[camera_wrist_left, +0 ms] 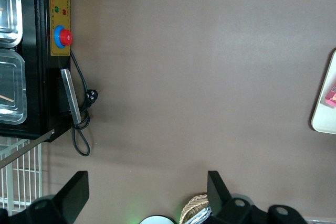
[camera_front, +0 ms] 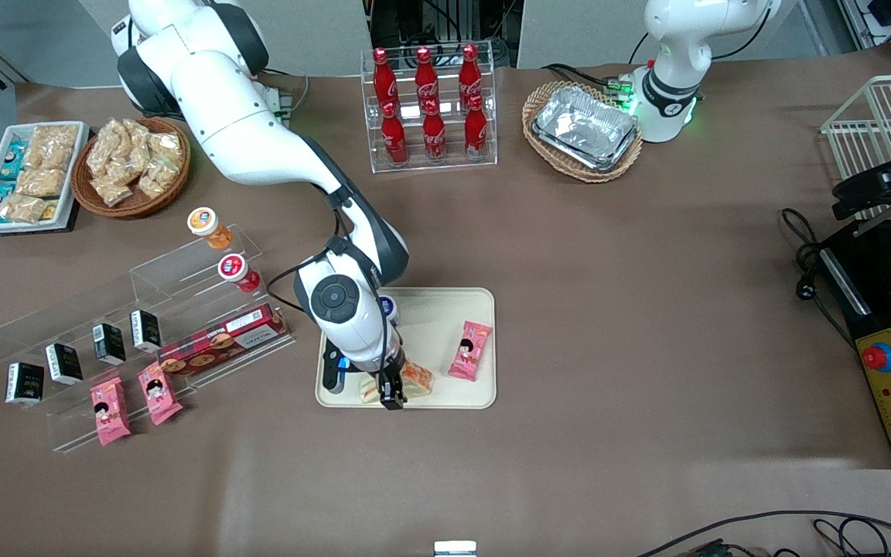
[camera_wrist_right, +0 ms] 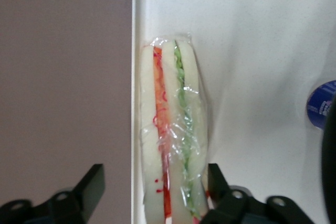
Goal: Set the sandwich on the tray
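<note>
Tray (camera_wrist_right: 262, 51): open tool (camera_wrist_right: 152, 187) astride sandwich (camera_wrist_right: 173, 129)

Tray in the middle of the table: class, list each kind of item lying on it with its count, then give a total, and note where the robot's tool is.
On the tray:
Sandwich: 1
Pink snack packet: 1
Blue-capped item, partly hidden by the arm: 1
Total: 3
The tool hangs open over the sandwich, at the tray edge nearest the front camera.

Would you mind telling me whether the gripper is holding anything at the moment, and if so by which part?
Nothing is held. The gripper is open above the sandwich, its fingers spread wider than the wedge, which lies in the tray against its rim.
</note>
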